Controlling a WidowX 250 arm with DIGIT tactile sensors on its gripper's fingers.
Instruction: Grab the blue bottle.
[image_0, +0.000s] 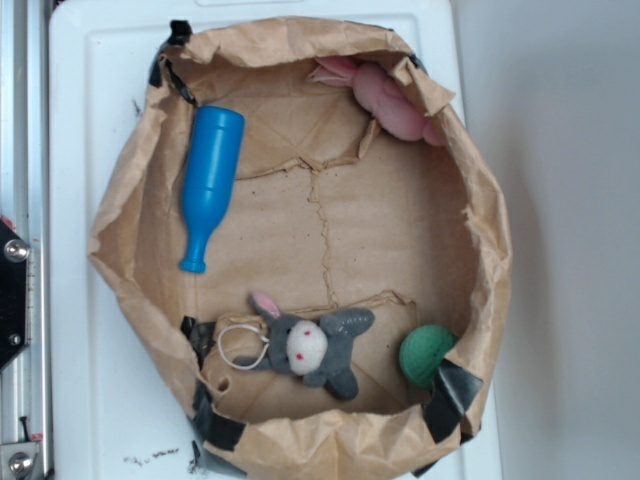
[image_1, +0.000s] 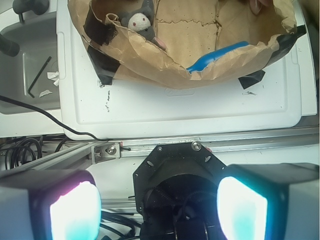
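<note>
**Blue bottle untouched, reach not begun**

The blue bottle (image_0: 209, 180) lies on its side at the left wall inside the brown paper nest (image_0: 480, 200), neck toward the grey plush bunny (image_0: 310, 348). The gripper (image_1: 159, 209) hangs back off the white tray (image_1: 200, 107) — jaws spread wide, holding nothing. The whole approach remains — I judge the crumpled paper rim crowds the bottle

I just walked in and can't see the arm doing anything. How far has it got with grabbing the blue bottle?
Nothing is done yet. The blue bottle lies untouched inside the paper bin, neck pointing toward the bunny. In the wrist view the gripper is open and empty, well outside the bin. Left: reaching in, closing on the bottle, lifting it.
</note>
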